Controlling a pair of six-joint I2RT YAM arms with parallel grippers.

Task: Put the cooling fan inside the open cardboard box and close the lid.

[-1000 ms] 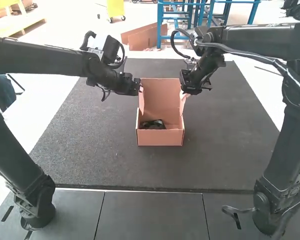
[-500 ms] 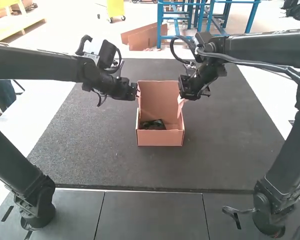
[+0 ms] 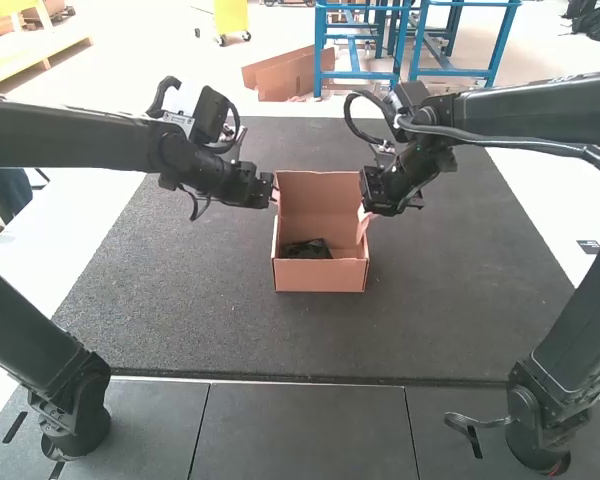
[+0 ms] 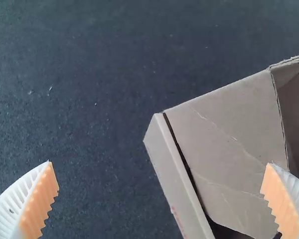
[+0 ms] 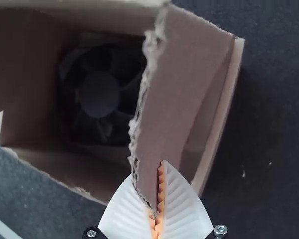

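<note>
Two grippers have lowered the lid point(image 3: 320, 195) slightly over the cardboard box point(image 3: 320, 272) holding the cooling fan point(image 5: 97, 94); our right gripper point(image 5: 158, 172) pinches its three o'clock flap point(image 5: 182, 84), our left gripper point(image 3: 267, 188) gapes at nine o'clock, so closing looks underway

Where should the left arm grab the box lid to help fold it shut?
Grip the lid's upright left edge, coming in from the box's left side. That thin edge stands free, and the left gripper's open fingers are both to the outer side of it. The right gripper pinches the opposite flap, so the pull should be even.
</note>
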